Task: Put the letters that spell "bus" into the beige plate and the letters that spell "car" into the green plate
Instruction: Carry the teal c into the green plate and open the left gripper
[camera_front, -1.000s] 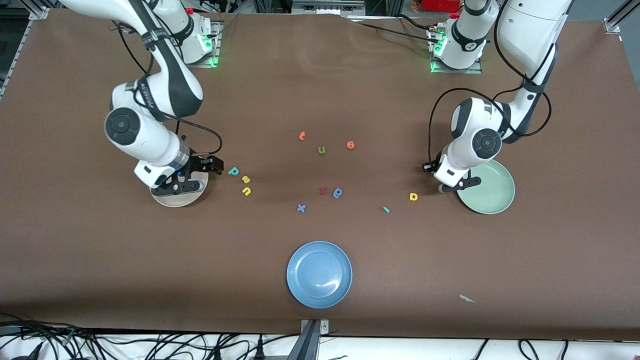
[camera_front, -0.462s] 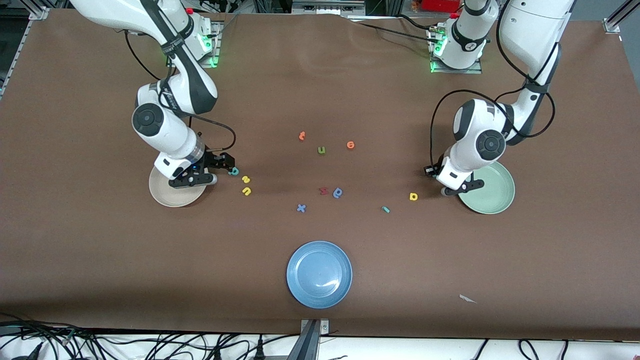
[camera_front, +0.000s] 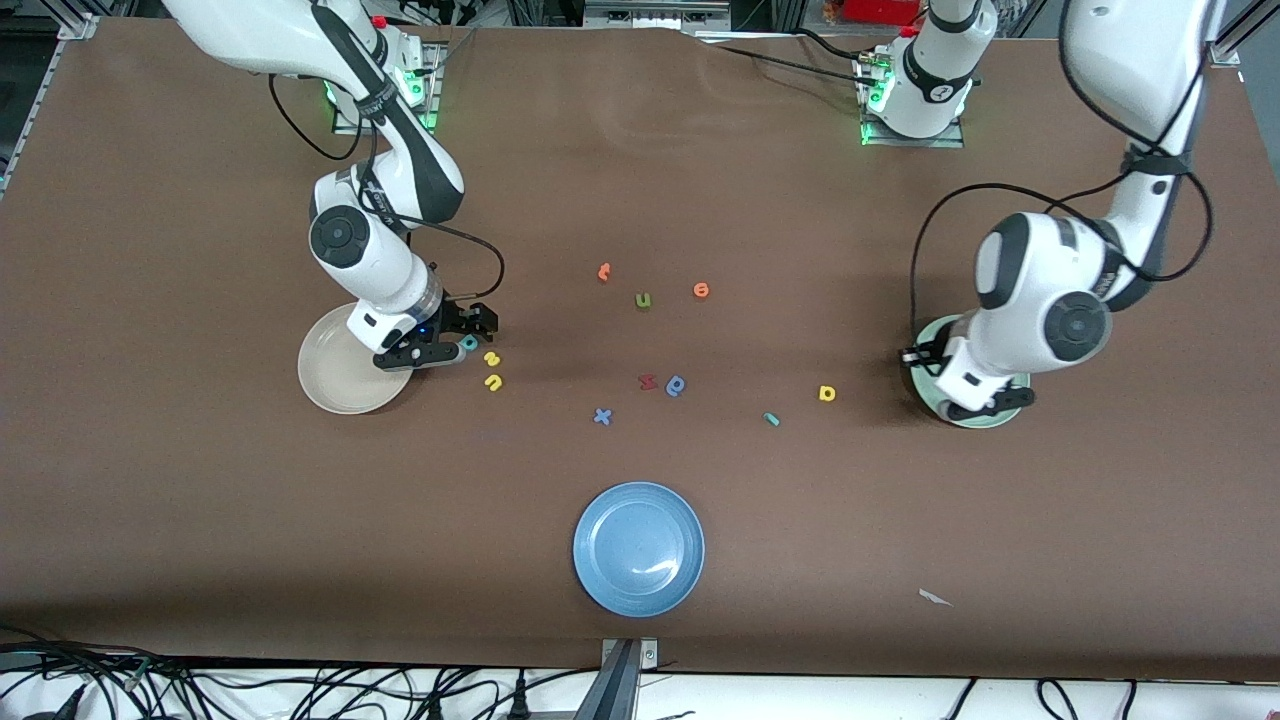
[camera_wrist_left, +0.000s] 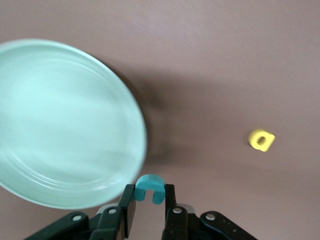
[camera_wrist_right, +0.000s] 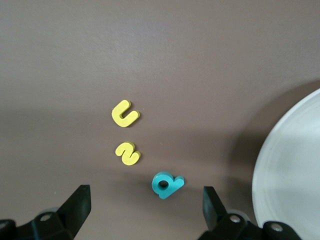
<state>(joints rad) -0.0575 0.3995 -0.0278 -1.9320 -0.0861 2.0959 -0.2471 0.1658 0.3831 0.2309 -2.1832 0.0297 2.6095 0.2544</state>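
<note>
From the front, the beige plate (camera_front: 345, 375) looks empty and the green plate (camera_front: 965, 405) is mostly hidden. In the left wrist view, the left gripper (camera_wrist_left: 149, 201) pinches the teal c (camera_wrist_left: 150, 187) beside the green plate's rim. In the right wrist view, the right gripper (camera_wrist_right: 145, 205) spreads wide over the teal b (camera_wrist_right: 167, 184), yellow s (camera_wrist_right: 128, 153) and yellow u (camera_wrist_right: 124, 113), just beside the beige plate.

Green plate (camera_front: 932, 330) mostly hidden under left arm; rim cut off.
</note>
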